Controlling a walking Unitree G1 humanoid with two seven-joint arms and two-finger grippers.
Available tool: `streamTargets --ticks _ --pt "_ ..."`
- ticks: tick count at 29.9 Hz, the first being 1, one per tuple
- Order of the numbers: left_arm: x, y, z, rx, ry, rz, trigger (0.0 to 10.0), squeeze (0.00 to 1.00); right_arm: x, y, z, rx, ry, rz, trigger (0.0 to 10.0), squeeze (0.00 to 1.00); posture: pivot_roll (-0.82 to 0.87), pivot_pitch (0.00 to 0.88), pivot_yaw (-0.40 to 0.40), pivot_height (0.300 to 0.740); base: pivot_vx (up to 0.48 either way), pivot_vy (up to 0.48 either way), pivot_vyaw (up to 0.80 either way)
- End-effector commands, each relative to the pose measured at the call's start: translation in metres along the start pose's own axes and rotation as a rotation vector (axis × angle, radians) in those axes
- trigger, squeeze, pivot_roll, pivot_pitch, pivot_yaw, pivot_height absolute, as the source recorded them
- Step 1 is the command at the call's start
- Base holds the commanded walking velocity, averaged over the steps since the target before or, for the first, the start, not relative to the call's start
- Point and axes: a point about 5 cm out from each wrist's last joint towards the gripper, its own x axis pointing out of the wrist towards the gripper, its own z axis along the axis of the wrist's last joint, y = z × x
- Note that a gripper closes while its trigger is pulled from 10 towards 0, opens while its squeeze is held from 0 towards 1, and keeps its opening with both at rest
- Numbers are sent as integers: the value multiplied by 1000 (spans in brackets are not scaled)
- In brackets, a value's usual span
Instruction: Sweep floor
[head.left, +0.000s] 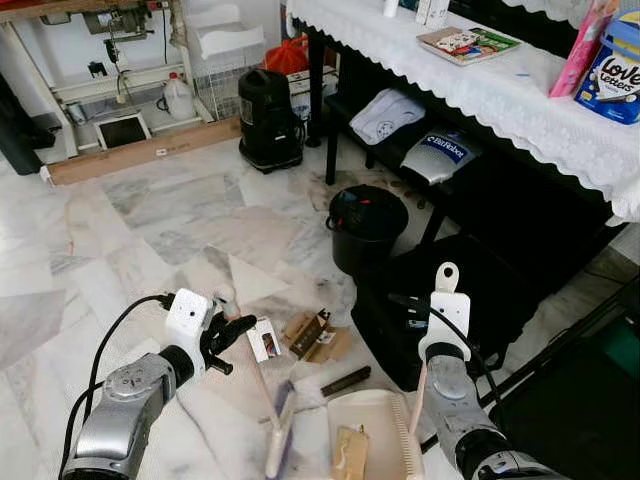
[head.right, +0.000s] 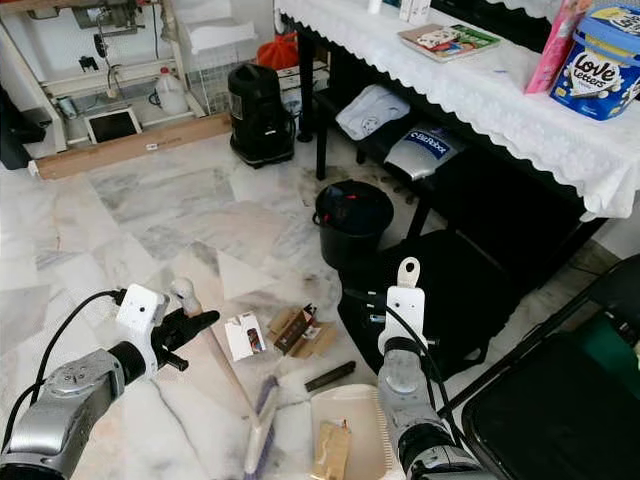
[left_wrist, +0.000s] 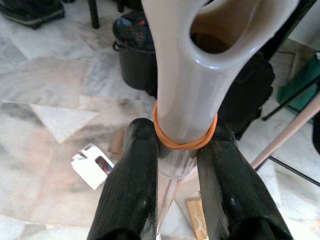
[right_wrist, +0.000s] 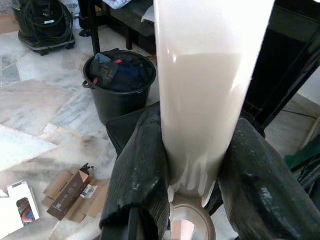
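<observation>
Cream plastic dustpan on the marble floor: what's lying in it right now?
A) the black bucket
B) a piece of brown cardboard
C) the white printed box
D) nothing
B: a piece of brown cardboard lies inside the cream plastic dustpan, whose handle the right hand grips, while the white printed box lies out on the marble floor.
</observation>
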Motion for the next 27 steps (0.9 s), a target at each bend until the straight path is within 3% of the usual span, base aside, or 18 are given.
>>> streamTargets --ticks 1,3,10,16,19,21,27 --pt "-3 -2 -6 -48 21 -29 10000 0 -2 0 -7 -22 34 8 10000 0 149 103 -21 740 0 0 0" --pt "-3 -5 -8 -136 6 -58 10000 0 -2 0 -7 -21 34 8 10000 0 149 101 -21 740 0 0 0" --pt "-7 -11 -11 -252 -11 -127 10000 0 -3 0 -7 -20 34 6 10000 0 148 98 -21 740 0 0 0" --pt "-9 -9 5 -345 -96 -169 10000 0 -2 0 -7 -21 35 7 10000 0 150 94 -23 740 0 0 0" --pt "-10 -4 20 -392 -189 -154 10000 0 -2 0 -7 -21 34 8 10000 0 151 93 -23 740 0 0 0" --pt "-7 3 37 -403 -297 -76 10000 0 -2 0 -7 -21 33 10 10000 0 151 91 -25 740 0 0 0" --pt "-5 11 57 -369 -398 36 10000 0 -2 0 -6 -21 32 13 10000 0 150 90 -28 740 0 0 0"
